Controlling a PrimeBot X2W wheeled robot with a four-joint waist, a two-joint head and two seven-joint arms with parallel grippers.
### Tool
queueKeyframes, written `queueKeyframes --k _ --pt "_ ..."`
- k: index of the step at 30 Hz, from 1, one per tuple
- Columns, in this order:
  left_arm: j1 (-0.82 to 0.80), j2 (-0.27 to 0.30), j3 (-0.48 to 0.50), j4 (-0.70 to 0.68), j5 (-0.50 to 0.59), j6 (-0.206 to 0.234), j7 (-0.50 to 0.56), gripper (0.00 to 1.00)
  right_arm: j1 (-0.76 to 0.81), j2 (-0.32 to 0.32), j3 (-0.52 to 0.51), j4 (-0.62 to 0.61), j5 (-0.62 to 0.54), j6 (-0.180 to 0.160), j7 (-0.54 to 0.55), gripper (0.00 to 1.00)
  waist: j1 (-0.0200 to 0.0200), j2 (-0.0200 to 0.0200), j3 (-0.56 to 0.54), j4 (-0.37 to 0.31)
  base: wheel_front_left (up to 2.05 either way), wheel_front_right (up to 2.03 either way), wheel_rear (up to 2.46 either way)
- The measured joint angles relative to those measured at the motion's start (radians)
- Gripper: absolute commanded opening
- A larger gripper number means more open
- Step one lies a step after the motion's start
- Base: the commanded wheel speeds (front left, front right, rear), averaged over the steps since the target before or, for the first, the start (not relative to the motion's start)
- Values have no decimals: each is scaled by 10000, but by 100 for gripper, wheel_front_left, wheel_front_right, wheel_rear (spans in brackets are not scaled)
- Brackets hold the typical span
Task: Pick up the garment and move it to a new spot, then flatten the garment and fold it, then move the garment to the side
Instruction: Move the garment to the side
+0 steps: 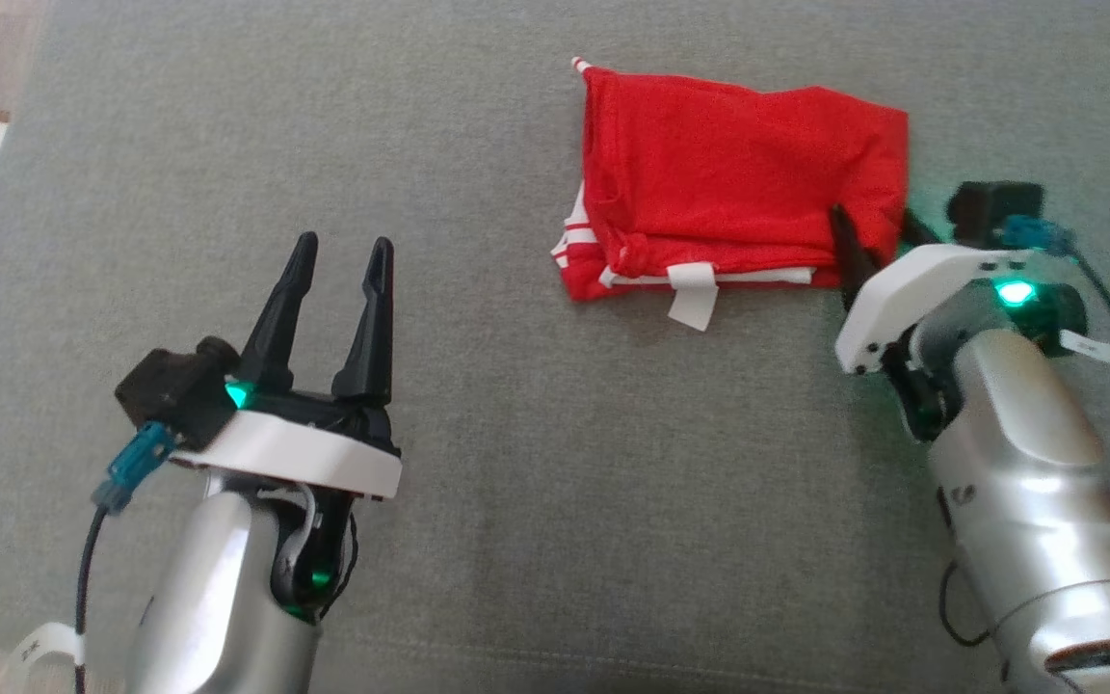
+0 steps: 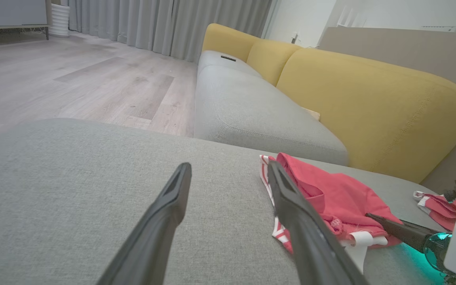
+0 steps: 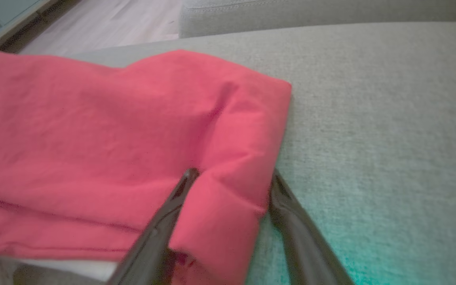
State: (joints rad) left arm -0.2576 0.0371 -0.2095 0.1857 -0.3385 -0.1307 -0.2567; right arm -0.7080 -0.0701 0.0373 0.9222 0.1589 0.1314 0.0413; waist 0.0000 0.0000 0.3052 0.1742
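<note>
The red garment (image 1: 738,173) lies folded on the grey seat cushion (image 1: 516,482), with white stripes and a white tag along its near edge. My right gripper (image 1: 873,226) is at its near right corner, open. In the right wrist view the garment (image 3: 113,138) has a thick fold of that corner between the two fingers of the right gripper (image 3: 233,174). My left gripper (image 1: 344,241) hovers open and empty over bare cushion, well to the left of the garment. From the left wrist, the left gripper (image 2: 228,166) points past the garment (image 2: 331,198).
A yellow backrest (image 2: 370,99) rises behind the cushion, and a second grey seat (image 2: 251,107) runs off beyond it. Another red and white cloth (image 2: 436,206) lies at the far right. Wooden floor (image 2: 73,79) lies past the cushion's left edge.
</note>
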Motion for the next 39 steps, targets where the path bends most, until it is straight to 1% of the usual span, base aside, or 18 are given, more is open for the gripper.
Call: queueKeyframes --k 3,9,12,14,19,24,25,26,27,28,34,37,39 --pt "1 0 4 23 0 0 0 100 -68 -4 610 128 -295 2 -150 0 0 0 -75 -173 0 0 0" --pt "5 2 90 21 56 0 0 100 -81 -13 1221 90 -2105 2 -798 0 0 0 -252 -653 0 0 0" --pt "12 0 169 13 111 0 0 100 -90 -284 1574 -146 -2635 2 -1014 0 0 0 -338 -914 0 0 0" --pt "16 6 230 0 117 0 0 100 -119 -706 1860 -385 -2842 2 -1129 0 0 0 -368 -1096 0 0 0" --pt "17 2 244 -23 136 0 0 100 -271 -2084 2571 -1014 -2708 2 -1158 0 0 0 -360 -1518 0 0 0" --pt "14 4 209 -40 178 0 0 100 -491 -3695 3049 -1620 -2117 2 -882 0 0 0 -163 -1774 0 0 0" --pt "-2 4 186 -46 178 0 0 100 -600 -4328 3074 -1770 -1927 2 -748 0 0 0 -51 -1813 0 0 0" --pt "-17 4 167 -56 178 0 0 100 -631 -4635 3062 -1854 -1862 2 -731 0 0 0 8 -1823 0 0 0" --pt "-17 4 167 -56 178 0 0 100 -631 -4635 3062 -1854 -1862 2 -731 0 0 0 8 -1823 0 0 0" --pt "-64 4 134 -75 178 0 0 100 -631 -5156 2999 -1994 -1839 2 -606 0 0 0 117 -1828 0 0 0" --pt "-358 2 23 -100 178 0 0 100 -620 -6316 2406 -1942 -1889 2 -395 0 0 0 451 -1738 0 0 0" --pt "-387 4 25 -123 178 0 0 100 -621 -6592 1988 -1847 -2107 2 -288 0 0 0 622 -1678 0 0 0" --pt "-400 4 23 -123 178 0 0 100 -620 -6629 1718 -1737 -2278 2 -119 0 1 0 712 -1636 0 0 0"
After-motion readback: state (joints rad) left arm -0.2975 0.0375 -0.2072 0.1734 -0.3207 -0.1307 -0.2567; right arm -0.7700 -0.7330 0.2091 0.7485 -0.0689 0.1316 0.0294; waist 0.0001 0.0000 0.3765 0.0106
